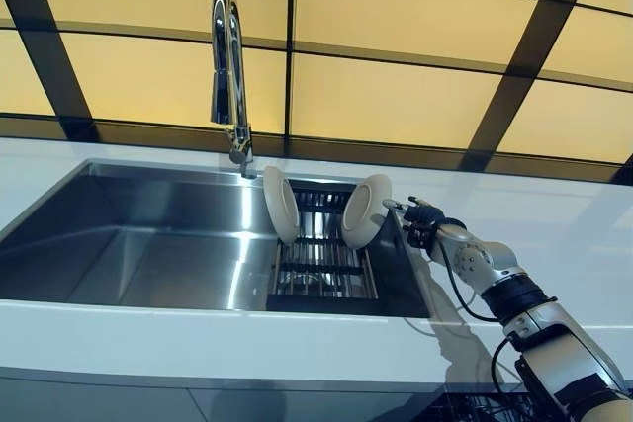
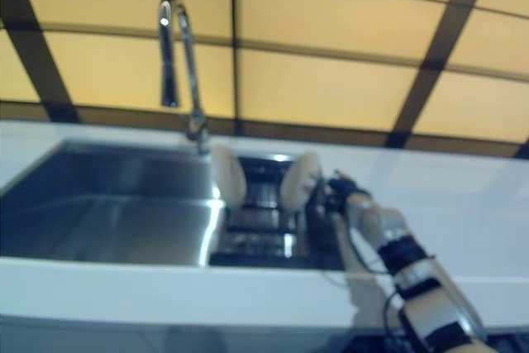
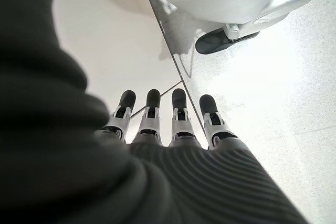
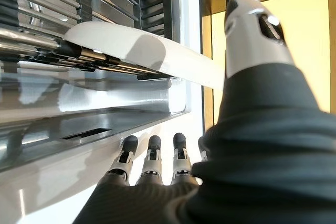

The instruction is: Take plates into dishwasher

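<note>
Two white plates stand on edge in a black drying rack [image 1: 321, 269] at the right end of the steel sink [image 1: 148, 244]: the left plate [image 1: 280, 203] and the right plate [image 1: 365, 211]. My right hand [image 1: 423, 219] hovers just right of the right plate, over the sink's rim, open and empty. In the right wrist view that plate [image 4: 142, 51] leans on the rack bars past my straight fingers [image 4: 152, 156], with a gap between them and the plate. My left hand [image 3: 178, 121] shows only in its wrist view, hanging low, fingers straight and holding nothing.
A tall chrome faucet [image 1: 229, 66] rises behind the sink, near the left plate. A white counter [image 1: 198, 333] runs along the front and right of the sink. Yellow panels with dark frames form the back wall. The left hand hangs beside a white cabinet front [image 3: 121, 40].
</note>
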